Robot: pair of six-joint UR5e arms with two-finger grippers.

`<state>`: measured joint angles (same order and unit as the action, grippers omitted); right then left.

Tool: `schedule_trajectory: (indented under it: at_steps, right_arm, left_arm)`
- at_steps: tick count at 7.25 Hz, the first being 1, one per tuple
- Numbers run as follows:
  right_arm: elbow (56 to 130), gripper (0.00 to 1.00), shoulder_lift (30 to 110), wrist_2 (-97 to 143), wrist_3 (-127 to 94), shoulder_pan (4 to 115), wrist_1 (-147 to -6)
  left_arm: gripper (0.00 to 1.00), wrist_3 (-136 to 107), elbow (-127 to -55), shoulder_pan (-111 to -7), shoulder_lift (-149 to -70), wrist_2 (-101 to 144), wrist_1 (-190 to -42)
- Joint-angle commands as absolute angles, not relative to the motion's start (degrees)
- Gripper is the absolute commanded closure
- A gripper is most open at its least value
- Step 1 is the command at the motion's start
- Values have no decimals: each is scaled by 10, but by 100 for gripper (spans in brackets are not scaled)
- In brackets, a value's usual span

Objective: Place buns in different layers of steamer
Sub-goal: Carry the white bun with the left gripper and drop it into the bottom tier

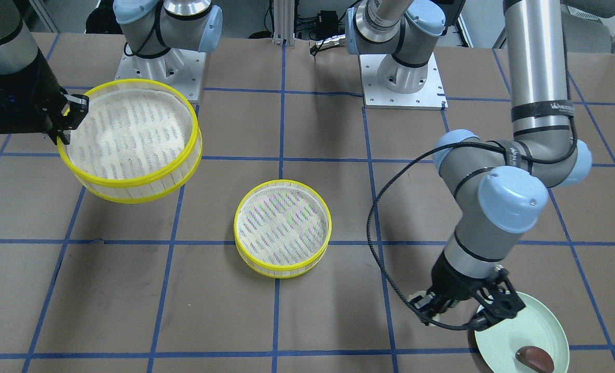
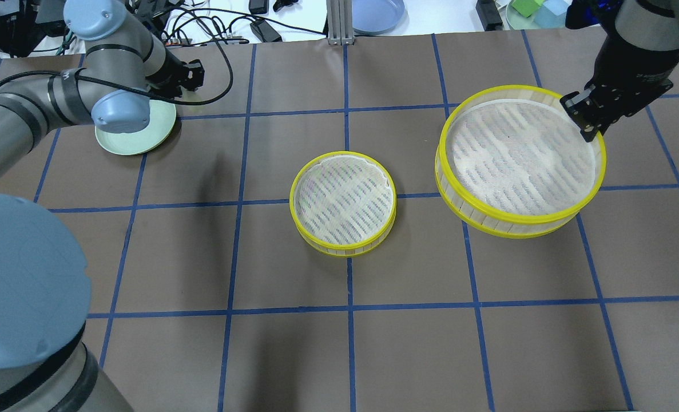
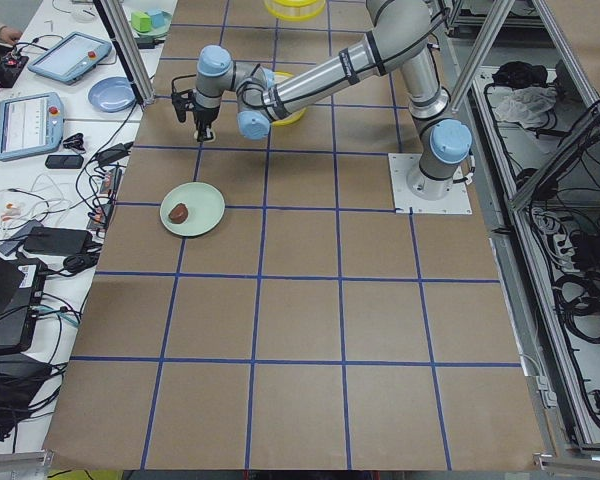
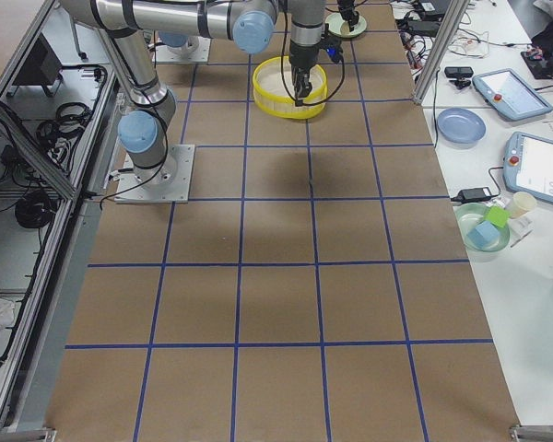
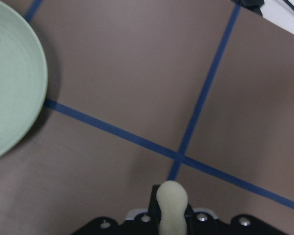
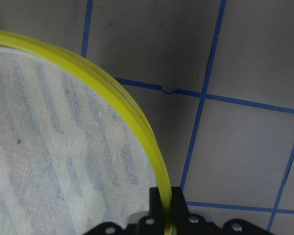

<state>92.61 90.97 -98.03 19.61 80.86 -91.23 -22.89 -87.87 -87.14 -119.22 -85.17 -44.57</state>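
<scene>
At a brown-papered table (image 1: 328, 311) gridded with blue tape, two robot arms are partway through loading a steamer. The right gripper (image 1: 69, 116) has its jaws closed narrowly on the bright yellow rim of one steamer layer (image 1: 131, 134), one finger inside the rim and one outside. It appears to hold that tray clear of the table and slightly tilted. The right wrist view shows the rim (image 6: 137, 122) running straight down into the pinch, with the white mesh liner bare. The second steamer layer (image 1: 282, 228) sits flat near the middle of the table, well apart from the held one, and its liner is also bare. On the robot's left side, the left gripper (image 1: 425, 305) hangs just beside a pale green plate (image 1: 514, 331). Its jaws are nearly closed on the cream-white bun (image 5: 171, 198). In the left wrist view, the bun's rounded end pokes out from between the jaws above a crossing of tape lines, with the plate's edge off to one side. The dark reddish-brown bun (image 1: 534, 357) lies alone on the plate, toward the side away from the gripper. Neither bun is in a tray. Beyond the table's far edge, a bench carries cables, tablets and coloured dishes.
</scene>
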Motion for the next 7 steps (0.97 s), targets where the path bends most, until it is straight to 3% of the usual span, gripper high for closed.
schedule_trajectory:
  at_steps: [1, 6, 7]
  right_arm:
    - [926, 100, 911, -979, 197, 809, -912]
    - [927, 100, 911, -978, 197, 809, -910]
    - [927, 100, 911, -977, 197, 809, -910]
  left_arm:
    - [100, -314, -901, -946, -1180, -826, -462]
    - [100, -407, -956, -1059, -1180, -779, -464]
    - [68, -406, -956, -1061, -1180, -778, -466]
